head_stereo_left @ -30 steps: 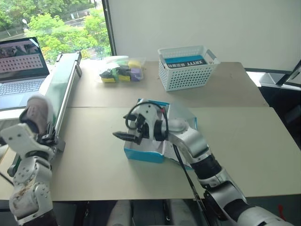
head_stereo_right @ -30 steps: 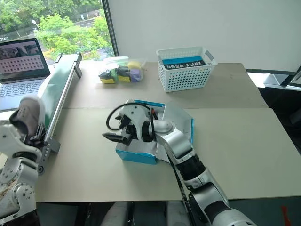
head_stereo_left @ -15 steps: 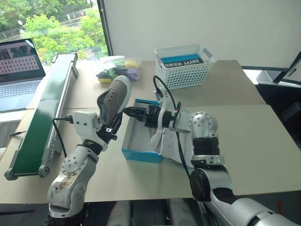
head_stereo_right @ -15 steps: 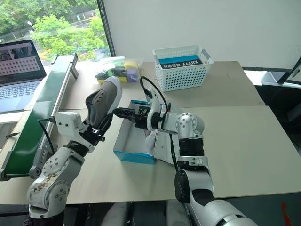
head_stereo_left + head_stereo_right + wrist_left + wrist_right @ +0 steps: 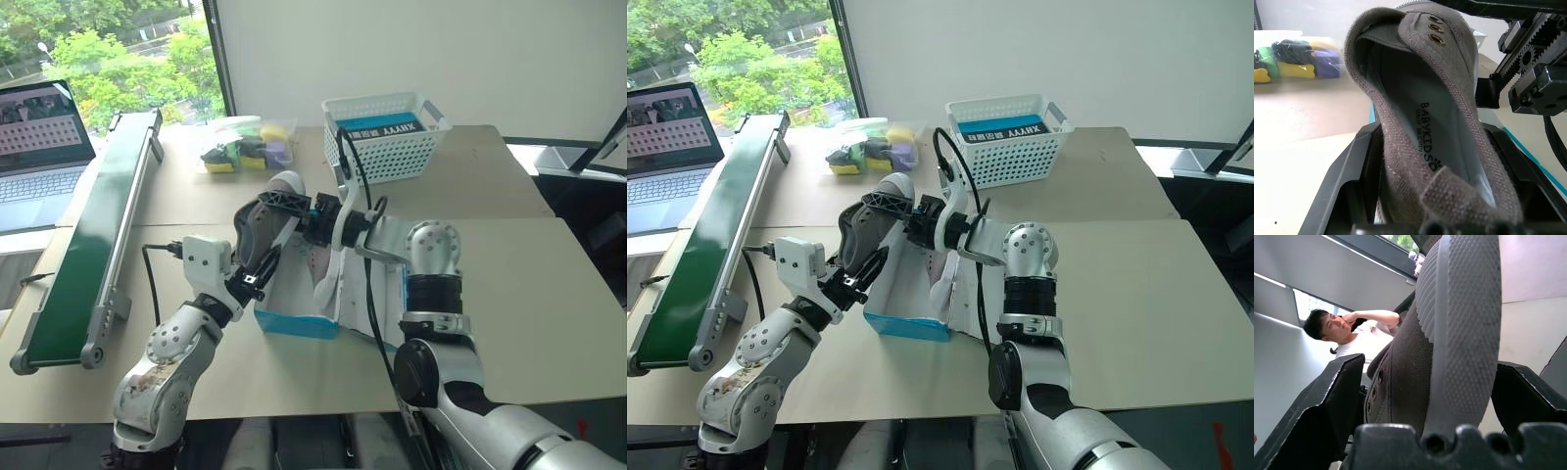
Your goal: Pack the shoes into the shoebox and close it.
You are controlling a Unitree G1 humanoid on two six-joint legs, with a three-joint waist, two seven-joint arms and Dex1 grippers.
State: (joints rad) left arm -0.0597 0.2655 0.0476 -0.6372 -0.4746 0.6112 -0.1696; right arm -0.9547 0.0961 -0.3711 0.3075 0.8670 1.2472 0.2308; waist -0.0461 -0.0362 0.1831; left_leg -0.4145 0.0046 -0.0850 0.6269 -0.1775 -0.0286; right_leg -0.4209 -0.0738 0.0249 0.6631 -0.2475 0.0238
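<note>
Above the open bright blue cardboard shoebox point(image 5: 294, 318) hangs a grey-beige canvas sneaker point(image 5: 266, 223), heel clamped in the left gripper point(image 5: 257, 272). Right gripper point(image 5: 294, 204) straddles its toe, fingers spread wide. Behind on the tan table point(image 5: 509, 284): a white lattice basket point(image 5: 384, 139).

At the centre of the head views the shoebox point(image 5: 294, 304) sits open on the bench point(image 5: 509, 294), with a shoe point(image 5: 266, 220) held above its left end between the left claw point(image 5: 257, 279) at lower left and the right claw point(image 5: 294, 206) at right. Behind, toward the top, a basket point(image 5: 384, 137) stands right of a bag of small items point(image 5: 245, 145). A conveyor point(image 5: 83, 245) runs down the left side, a laptop point(image 5: 39, 147) beyond it at the left edge.
</note>
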